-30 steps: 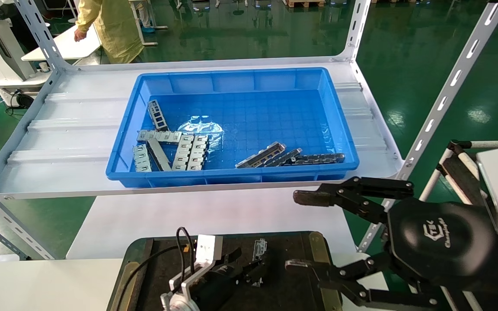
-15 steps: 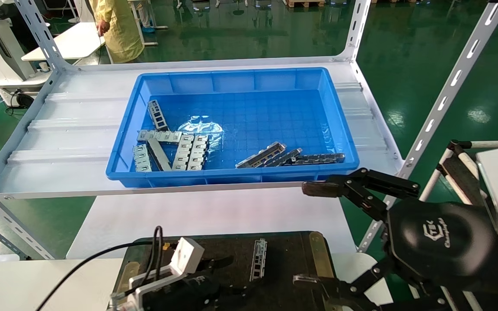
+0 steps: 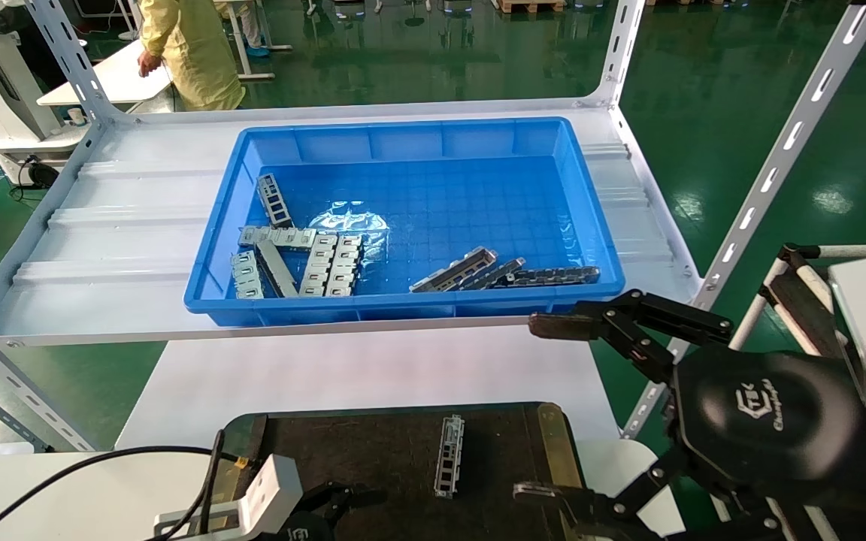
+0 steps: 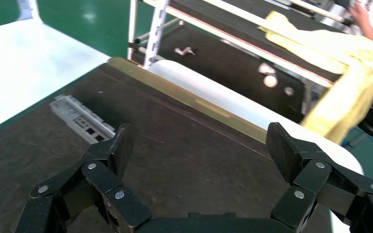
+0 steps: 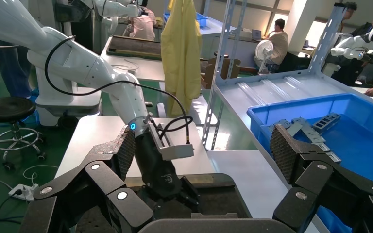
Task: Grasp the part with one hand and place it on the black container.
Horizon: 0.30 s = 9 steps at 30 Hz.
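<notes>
The part, a narrow silver-grey channel bar, lies flat on the black container, near its right side. It also shows in the left wrist view, on the black felt. My left gripper is at the tray's near edge, left of the part and apart from it. Its jaws stand wide open and empty in its own view. My right gripper hovers by the tray's right edge, wide open and empty.
A blue plastic bin on the white rack shelf holds several more parts, in a left cluster and a right cluster. White table lies between shelf and tray. A rack upright slants at the right.
My left gripper has pulled back toward the near left, away from the part, which stays lying on the black container. My right gripper has stayed in place and opened wider.
</notes>
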{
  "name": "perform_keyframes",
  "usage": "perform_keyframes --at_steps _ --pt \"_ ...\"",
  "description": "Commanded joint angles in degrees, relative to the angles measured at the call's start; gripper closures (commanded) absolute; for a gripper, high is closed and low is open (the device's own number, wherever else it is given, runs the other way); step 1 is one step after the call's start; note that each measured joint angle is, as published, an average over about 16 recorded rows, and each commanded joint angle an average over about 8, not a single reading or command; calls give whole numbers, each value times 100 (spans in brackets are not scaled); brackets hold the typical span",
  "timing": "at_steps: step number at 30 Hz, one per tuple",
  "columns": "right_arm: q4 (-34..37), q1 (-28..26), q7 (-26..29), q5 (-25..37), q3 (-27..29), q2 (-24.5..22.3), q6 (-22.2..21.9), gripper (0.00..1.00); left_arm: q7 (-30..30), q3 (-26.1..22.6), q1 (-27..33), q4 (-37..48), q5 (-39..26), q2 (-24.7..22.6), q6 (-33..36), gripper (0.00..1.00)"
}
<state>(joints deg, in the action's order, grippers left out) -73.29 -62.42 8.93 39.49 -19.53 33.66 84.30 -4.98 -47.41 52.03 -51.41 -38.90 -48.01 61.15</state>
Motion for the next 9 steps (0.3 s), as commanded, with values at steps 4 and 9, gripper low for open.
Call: perform_keyframes --at_steps 4,9 --pt "0 0 0 0 -1 0 0 0 -136 -15 108 180 -7 76 493 0" --pt "0 0 -1 -1 -1 0 0 0 -139 -28 165 206 -19 85 619 0"
